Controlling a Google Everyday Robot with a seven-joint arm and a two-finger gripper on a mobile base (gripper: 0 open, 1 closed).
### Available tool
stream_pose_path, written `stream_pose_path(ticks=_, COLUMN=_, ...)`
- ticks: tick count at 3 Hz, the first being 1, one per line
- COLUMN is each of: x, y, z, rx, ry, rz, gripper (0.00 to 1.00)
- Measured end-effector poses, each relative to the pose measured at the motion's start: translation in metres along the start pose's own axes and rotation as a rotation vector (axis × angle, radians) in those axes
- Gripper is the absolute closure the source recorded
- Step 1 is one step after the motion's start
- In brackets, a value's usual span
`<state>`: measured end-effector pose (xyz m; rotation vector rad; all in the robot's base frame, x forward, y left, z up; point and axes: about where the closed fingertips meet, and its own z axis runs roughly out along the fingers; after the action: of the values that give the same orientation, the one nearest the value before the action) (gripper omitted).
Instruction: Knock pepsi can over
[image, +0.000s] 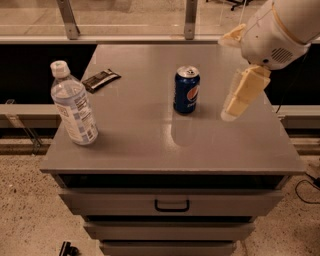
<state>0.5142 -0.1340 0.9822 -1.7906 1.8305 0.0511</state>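
Observation:
The pepsi can (186, 90) is dark blue with a red-white-blue logo and a silver top. It stands upright near the middle of the grey cabinet top (150, 140). My gripper (226, 77) hangs over the right part of the top, a short way right of the can and not touching it. Its two cream fingers (242, 92) are spread apart, one pointing down towards the top and one higher behind. The gripper is empty.
A clear plastic water bottle (73, 106) stands upright near the front left corner. A flat dark snack-bar wrapper (100, 80) lies at the back left. A metal rail with posts (190, 20) runs behind the cabinet. Drawers with a handle (171, 205) sit below.

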Motion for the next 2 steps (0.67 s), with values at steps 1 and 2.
stream_pose_path(ticks=1, x=0.005, y=-0.001, z=0.001, rx=-0.027, ry=-0.067, rz=0.007, gripper=0.00)
stream_pose_path(ticks=2, x=0.007, y=-0.014, z=0.014, rx=-0.058, ry=-0.207, rz=0.050, gripper=0.00)
